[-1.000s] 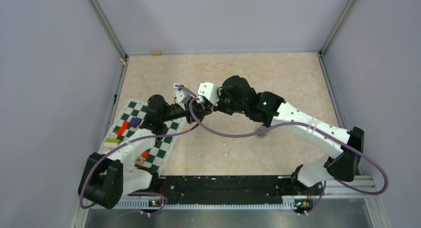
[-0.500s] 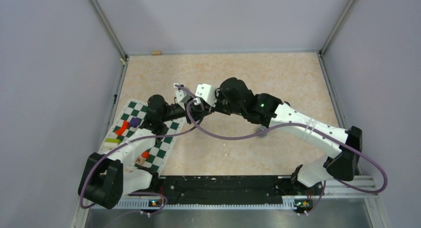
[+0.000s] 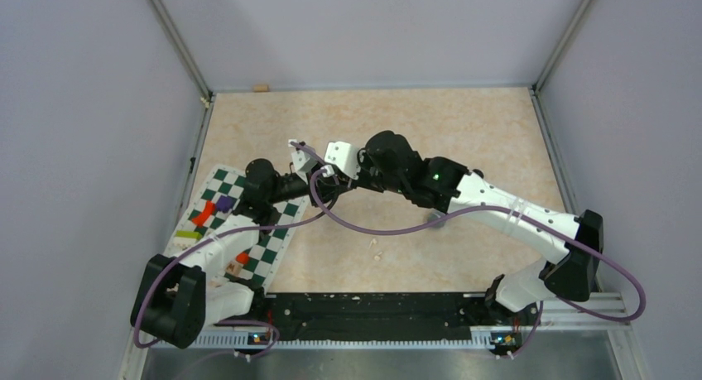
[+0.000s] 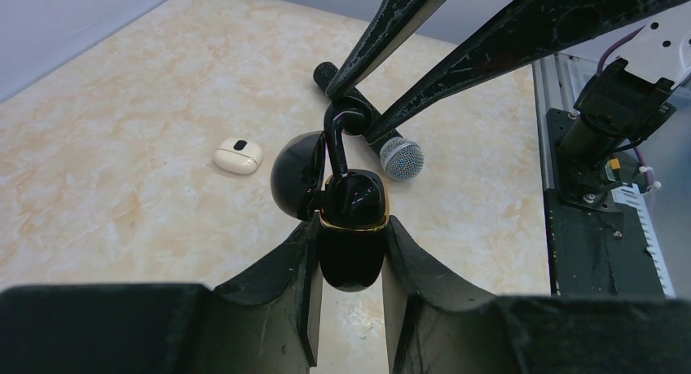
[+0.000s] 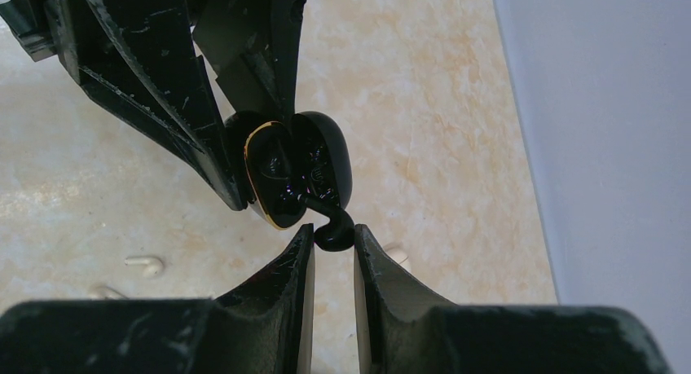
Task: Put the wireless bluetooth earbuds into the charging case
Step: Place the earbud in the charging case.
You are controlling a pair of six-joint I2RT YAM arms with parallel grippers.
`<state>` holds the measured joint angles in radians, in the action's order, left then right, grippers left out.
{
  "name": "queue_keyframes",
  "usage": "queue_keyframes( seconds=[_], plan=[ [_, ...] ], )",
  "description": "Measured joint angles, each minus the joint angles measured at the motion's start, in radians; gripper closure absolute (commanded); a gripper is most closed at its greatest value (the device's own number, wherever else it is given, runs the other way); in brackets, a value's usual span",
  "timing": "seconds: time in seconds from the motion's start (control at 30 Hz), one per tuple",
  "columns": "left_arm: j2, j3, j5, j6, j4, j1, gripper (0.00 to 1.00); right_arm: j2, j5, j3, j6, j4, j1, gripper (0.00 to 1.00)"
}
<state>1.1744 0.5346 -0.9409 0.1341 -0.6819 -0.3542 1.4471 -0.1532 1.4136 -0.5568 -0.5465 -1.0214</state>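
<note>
My left gripper (image 4: 350,227) is shut on the lower half of a glossy black charging case (image 4: 352,227) with a gold rim. Its lid (image 4: 295,175) hangs open to the left. My right gripper (image 5: 332,235) is shut on a black earbud (image 5: 332,230), whose stem curves into the mouth of the case (image 5: 295,172). In the top view both grippers meet above the middle of the table (image 3: 335,181). White earbuds (image 5: 147,266) (image 5: 397,252) lie loose on the table.
A small white case (image 4: 238,156) and a black microphone (image 4: 383,144) with a silver head lie on the beige table. A green-and-white checkered mat (image 3: 269,252) with coloured blocks sits at the left. Grey walls enclose the table.
The right gripper has edged slightly left toward the case with the black earbud in it. The left arm has held still.
</note>
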Motion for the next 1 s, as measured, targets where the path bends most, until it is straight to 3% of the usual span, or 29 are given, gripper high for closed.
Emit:
queue_keyframes(
  seconds=[1.0],
  plan=[
    [0.0,0.0,0.0,-0.001,0.0,0.012,1.0,-0.021,0.003,-0.02,-0.01,-0.002,-0.004,0.85]
  ],
)
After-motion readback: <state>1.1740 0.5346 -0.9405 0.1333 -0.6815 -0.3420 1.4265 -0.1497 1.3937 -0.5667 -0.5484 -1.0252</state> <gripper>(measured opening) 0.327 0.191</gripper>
